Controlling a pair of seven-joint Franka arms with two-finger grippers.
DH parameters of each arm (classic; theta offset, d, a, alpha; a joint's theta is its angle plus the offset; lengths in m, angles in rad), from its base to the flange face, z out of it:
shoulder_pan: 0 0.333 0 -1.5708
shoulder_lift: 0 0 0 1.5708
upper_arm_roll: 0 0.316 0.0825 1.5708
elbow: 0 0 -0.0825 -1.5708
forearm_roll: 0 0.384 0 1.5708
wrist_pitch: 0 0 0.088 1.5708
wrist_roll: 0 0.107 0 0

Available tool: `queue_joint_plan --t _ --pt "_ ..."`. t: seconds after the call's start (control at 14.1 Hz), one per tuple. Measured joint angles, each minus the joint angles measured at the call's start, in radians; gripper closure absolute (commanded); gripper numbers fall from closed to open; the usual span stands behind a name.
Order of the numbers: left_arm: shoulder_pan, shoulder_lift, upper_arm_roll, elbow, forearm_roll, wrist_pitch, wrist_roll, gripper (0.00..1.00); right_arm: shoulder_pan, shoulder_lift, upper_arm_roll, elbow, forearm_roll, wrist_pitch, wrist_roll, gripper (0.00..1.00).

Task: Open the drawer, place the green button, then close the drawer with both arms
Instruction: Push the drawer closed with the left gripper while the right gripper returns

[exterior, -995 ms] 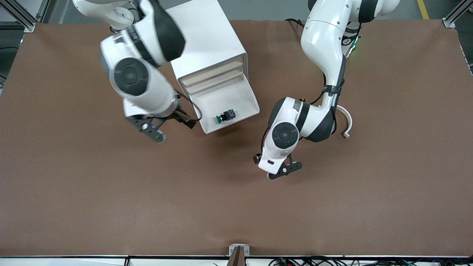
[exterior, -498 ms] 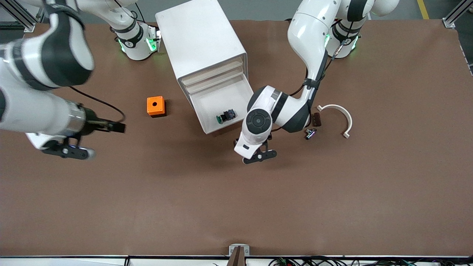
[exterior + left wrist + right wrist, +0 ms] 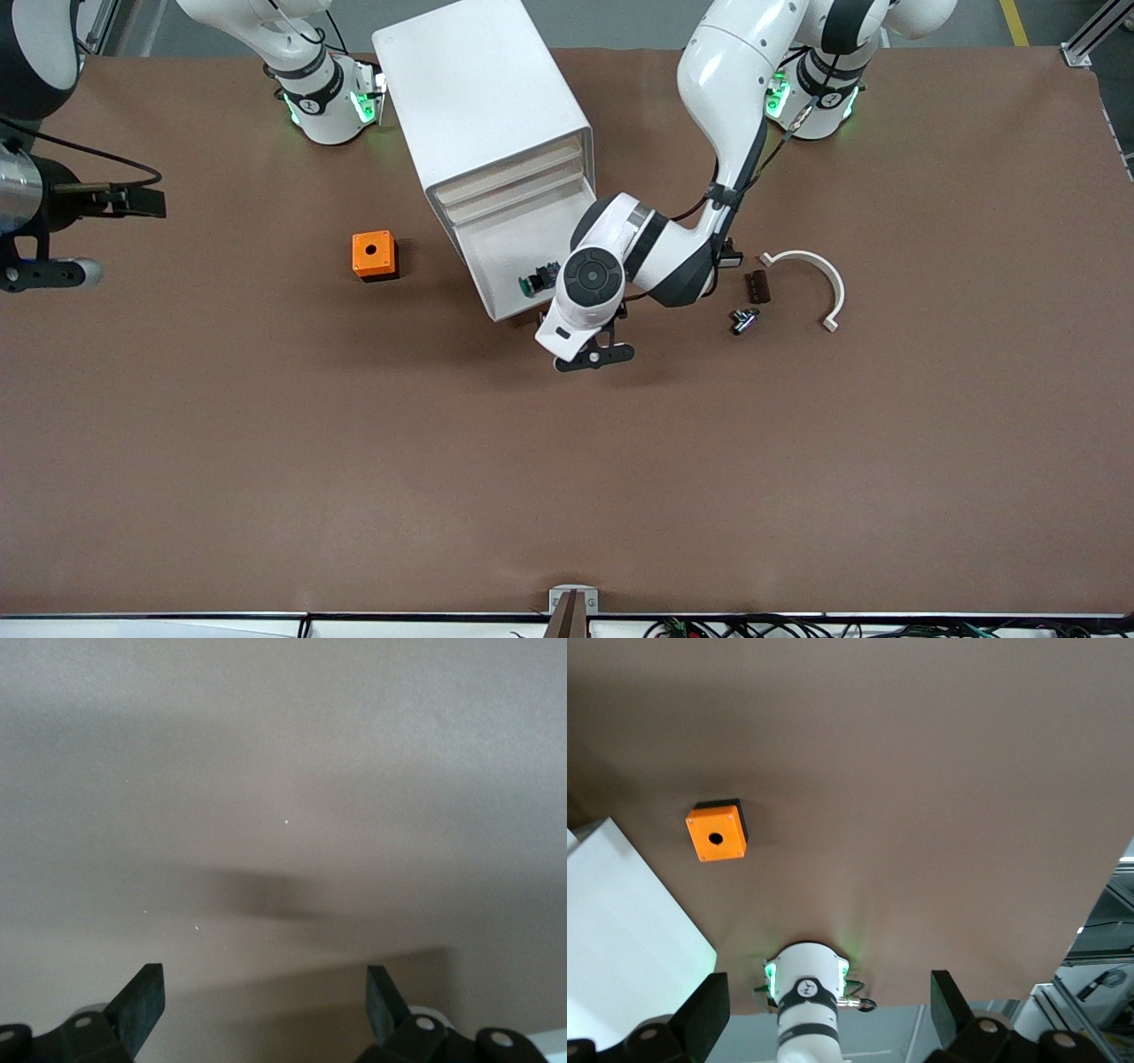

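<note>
The front view alone shows the tiny push-button with its round green cap and black-and-blue body [image 3: 539, 282]. It lies in the shallow white plastic drawer [image 3: 496, 266], which stands pulled out of the large white four-drawer cabinet [image 3: 478, 97] toward the front camera, the button near the drawer's nearer edge. That view also shows an orange plastic cube with a hole [image 3: 373, 254] on the brown table [image 3: 567, 496], beside the cabinet toward the right arm's end. Toward the left arm's end lie a curved white plastic strip [image 3: 815, 275], a small dark block [image 3: 756, 286] and a small black-and-white component [image 3: 742, 319].

The left wrist view shows only bare brown table under the left gripper [image 3: 264, 1003], its fingers spread wide with nothing between them. The right wrist view looks down on the orange cube [image 3: 718, 830], a corner of the cabinet [image 3: 629, 930] and the right arm's own base [image 3: 806, 1001].

The left arm bends down from its base, its gripper [image 3: 592, 355] just off the drawer's nearer corner. The right gripper [image 3: 40, 273], empty and spread apart, hangs high at the table's edge at the right arm's end.
</note>
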Motion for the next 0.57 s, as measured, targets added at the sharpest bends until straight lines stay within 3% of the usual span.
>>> queue_joint_plan --t 0.36,0.57 --pt "-0.027 0.005 -0.003 -0.002 -0.06 0.0 0.0 0.0 0.008 0.0 0.012 0.025 -0.051 -0.037 -0.017 0.0" --pt "-0.039 0.007 -0.004 -0.003 -0.062 0.0 0.0 0.0 0.0 -0.003 0.003 0.058 0.059 -0.057 -0.009 0.0"
